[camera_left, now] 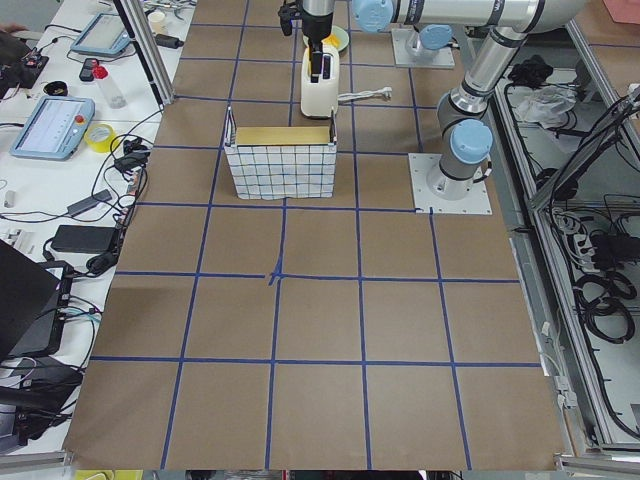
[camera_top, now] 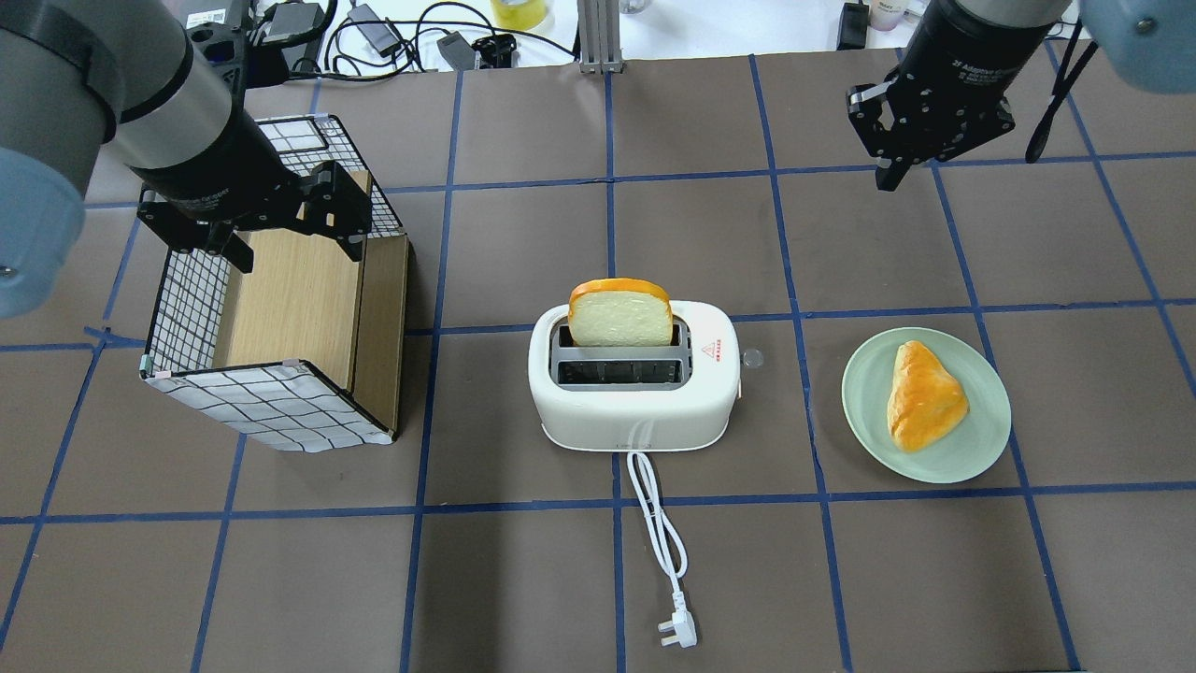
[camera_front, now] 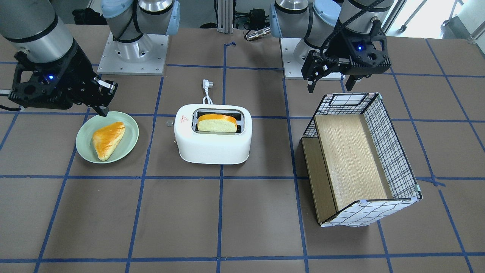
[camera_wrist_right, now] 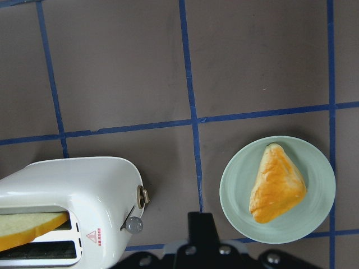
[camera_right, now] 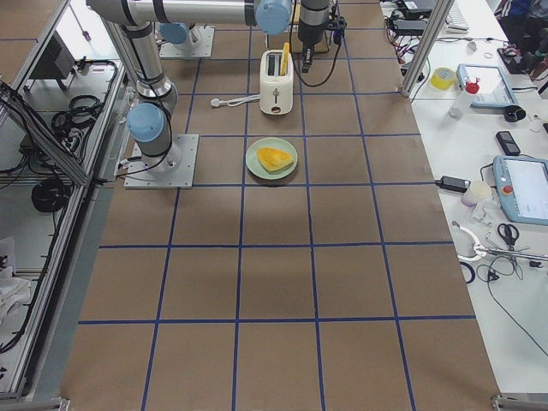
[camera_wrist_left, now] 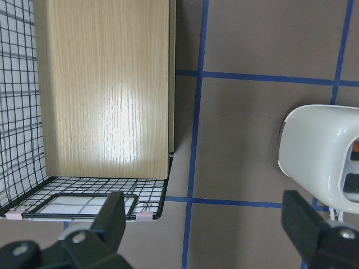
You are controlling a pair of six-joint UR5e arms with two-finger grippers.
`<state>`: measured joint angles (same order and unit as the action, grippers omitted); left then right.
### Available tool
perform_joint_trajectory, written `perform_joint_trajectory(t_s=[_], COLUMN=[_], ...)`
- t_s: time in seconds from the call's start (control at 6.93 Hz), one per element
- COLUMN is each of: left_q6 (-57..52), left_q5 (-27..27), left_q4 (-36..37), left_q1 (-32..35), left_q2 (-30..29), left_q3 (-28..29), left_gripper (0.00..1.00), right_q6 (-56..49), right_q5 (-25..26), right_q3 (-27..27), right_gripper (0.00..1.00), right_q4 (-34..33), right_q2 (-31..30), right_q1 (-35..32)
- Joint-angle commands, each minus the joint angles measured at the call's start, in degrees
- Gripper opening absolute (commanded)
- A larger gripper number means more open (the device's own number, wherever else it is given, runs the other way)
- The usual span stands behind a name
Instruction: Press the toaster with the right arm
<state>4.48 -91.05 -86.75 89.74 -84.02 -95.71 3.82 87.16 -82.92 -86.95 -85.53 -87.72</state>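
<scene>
The white two-slot toaster stands mid-table, with a bread slice upright in its far slot. Its small side lever and round knob face the plate side. It also shows in the front view. My right gripper is shut and empty. It hangs above the table, to the right of the toaster and farther out, apart from it; the front view shows it too. My left gripper is open and empty over the checked box.
A green plate with a triangular pastry sits right of the toaster. The toaster's white cord and plug trail toward the robot's side. The checked-fabric box lies on its side left of the toaster.
</scene>
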Motion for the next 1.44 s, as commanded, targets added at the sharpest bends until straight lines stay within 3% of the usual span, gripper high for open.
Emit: perform_joint_trajectory(t_s=[0.0,0.14,0.29,0.43,1.3], left_q6=[0.0,0.0,0.0,0.0,0.0], left_q5=[0.1,0.0,0.0,0.0,0.0], left_q4=[0.0,0.0,0.0,0.0,0.0], left_q1=[0.0,0.0,0.0,0.0,0.0], left_q2=[0.0,0.0,0.0,0.0,0.0], left_q3=[0.0,0.0,0.0,0.0,0.0], left_gripper=[1.0,1.0,1.0,1.0,1.0], right_q6=[3.4,3.3,3.1,2.4,2.2], right_q5=[1.4,2.4,2.2,2.2,2.0], right_q3=[3.1,2.3,2.3,2.3,2.1], right_gripper=[0.0,0.0,0.29,0.99,1.0], right_q4=[1.7,1.5,0.9,-0.6,-2.1], right_q2=[-0.2,-0.2,-0.2,-0.2,0.0], right_q1=[-2.6,-2.8,-2.8,-2.8,-2.8])
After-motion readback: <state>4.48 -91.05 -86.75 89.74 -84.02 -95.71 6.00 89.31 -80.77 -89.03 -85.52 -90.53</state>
